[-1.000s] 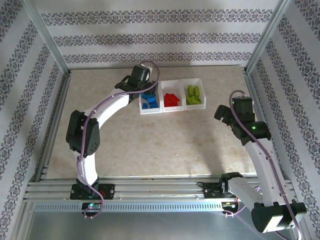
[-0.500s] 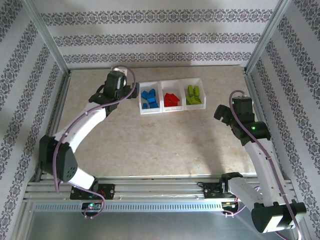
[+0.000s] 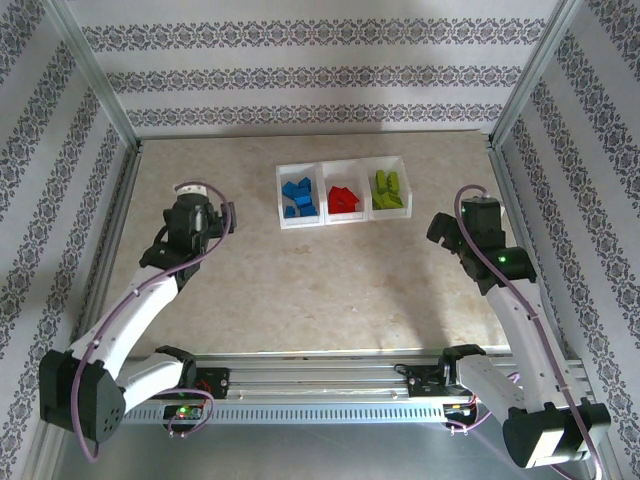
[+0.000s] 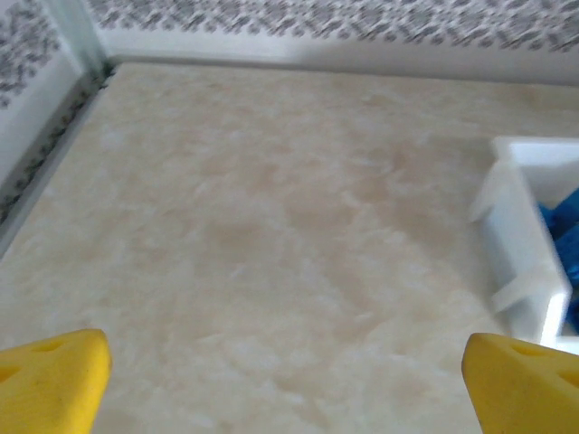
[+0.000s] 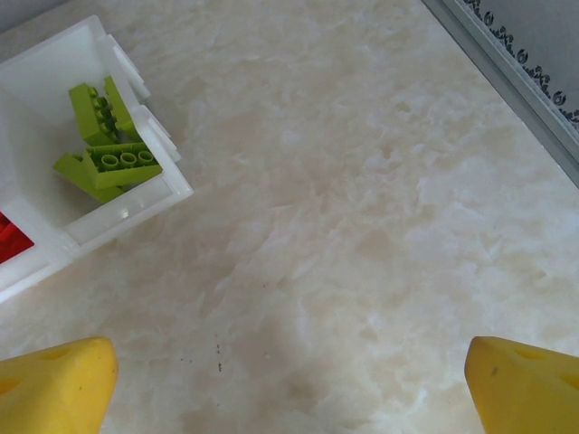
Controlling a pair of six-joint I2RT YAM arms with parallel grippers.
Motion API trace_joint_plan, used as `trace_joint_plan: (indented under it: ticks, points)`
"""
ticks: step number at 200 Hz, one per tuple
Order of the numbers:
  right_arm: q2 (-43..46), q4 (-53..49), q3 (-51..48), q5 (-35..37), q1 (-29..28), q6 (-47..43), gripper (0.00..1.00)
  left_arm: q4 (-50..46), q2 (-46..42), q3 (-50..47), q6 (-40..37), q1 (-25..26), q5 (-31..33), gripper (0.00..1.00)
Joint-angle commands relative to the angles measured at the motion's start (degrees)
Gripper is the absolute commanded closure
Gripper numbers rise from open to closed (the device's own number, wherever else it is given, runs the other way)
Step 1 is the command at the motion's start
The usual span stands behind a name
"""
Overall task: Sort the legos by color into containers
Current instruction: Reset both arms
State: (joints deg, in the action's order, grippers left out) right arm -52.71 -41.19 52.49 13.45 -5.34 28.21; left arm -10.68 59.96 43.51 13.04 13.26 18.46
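Note:
The containers (image 3: 278, 196) are one white tray of three compartments at the back middle of the table. Blue legos (image 3: 298, 197) lie in its left compartment, red legos (image 3: 343, 200) in the middle one, lime green legos (image 3: 388, 188) in the right one. My left gripper (image 3: 226, 217) hangs open and empty left of the tray, well apart from it. From its wrist, the tray's left wall (image 4: 520, 262) and blue legos (image 4: 563, 226) sit at the right edge, beyond the yellow fingertips (image 4: 54, 380). My right gripper (image 3: 440, 230) stands open and empty right of the tray, green legos (image 5: 109, 154) to its upper left.
Aluminium frame posts and patterned walls ring the beige marbled table (image 3: 320, 280). The frame rail (image 5: 516, 72) runs close to the right gripper's right side. Bare tabletop lies under both grippers and in front of the tray.
My left arm has pulled back from over the blue compartment, moving left and toward the near edge, with its jaws spreading wide. The right arm has barely moved.

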Motion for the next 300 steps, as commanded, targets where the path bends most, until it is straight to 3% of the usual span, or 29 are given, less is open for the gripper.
trace_joint_plan:
  ticks: [1, 45, 80, 155, 226, 272, 300]
  points:
    - [1.1, 4.7, -2.6, 2.3, 0.5, -0.9, 0.02, 2.6, -2.9, -4.0, 0.8, -2.7, 2.5, 0.0]
    - [0.6, 12.9, -8.3, 5.2, 0.8, -2.4, 0.02, 9.1, -4.3, -12.2, 1.3, -6.3, 7.0, 0.0]
    - [0.6, 24.1, -15.4, 6.3, 0.9, -6.3, 0.02, 18.0, -3.9, -18.1, 0.5, -9.2, 5.4, 0.0]
    - [9.1, 66.4, -41.5, 7.7, 0.9, -19.8, 0.02, 38.8, 3.4, -25.7, -6.9, -12.5, 0.4, 0.0]
    - [3.5, 70.7, -43.3, 4.5, 3.7, -21.9, 0.02, 62.1, 13.7, -29.8, -12.9, -12.6, -6.3, 0.0]
    - [-3.3, 76.4, -42.9, 2.2, 4.1, -20.6, 0.02, 58.9, 16.6, -26.4, -13.8, -12.6, -11.6, 0.0]
    - [-6.8, 79.5, -42.1, 0.8, 4.3, -19.5, 0.02, 68.2, 20.4, -28.4, -13.2, -12.6, -18.6, 0.01]
